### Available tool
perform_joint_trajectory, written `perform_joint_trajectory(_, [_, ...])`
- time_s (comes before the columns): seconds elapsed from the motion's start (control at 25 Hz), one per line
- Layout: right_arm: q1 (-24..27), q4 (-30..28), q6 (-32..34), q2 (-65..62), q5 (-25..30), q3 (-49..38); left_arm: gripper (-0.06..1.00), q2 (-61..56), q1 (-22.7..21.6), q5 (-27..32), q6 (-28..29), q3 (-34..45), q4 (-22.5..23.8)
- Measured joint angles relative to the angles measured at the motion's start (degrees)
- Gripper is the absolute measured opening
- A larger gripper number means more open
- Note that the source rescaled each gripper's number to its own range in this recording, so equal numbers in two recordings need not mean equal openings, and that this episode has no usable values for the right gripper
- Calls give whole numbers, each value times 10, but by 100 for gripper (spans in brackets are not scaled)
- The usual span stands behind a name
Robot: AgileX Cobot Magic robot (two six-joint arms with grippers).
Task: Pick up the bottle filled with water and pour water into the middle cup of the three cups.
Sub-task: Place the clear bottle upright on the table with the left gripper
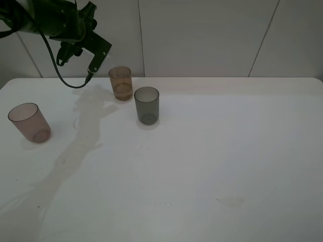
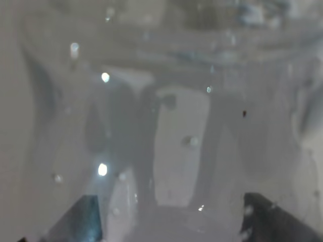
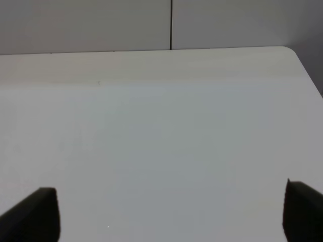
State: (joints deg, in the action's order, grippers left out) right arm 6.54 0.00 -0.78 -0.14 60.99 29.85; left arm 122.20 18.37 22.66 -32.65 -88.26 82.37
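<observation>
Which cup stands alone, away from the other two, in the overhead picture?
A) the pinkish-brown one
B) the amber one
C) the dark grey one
A: the pinkish-brown cup stands by itself near the left edge of the table, while the amber cup and the grey cup stand close together farther back.
</observation>
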Motion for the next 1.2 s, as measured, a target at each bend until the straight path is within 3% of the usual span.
perform_joint_trajectory(0.32, [0, 0, 0, 0, 0, 0, 1, 0, 0, -1, 9, 0, 10])
perform_joint_trajectory(0.64, [0, 0, 0, 0, 0, 0, 1, 0, 0, -39, 20, 0, 12])
perform_joint_trajectory(1.2, [0, 0, 0, 0, 0, 0, 1, 0, 0, -41, 32, 16, 81])
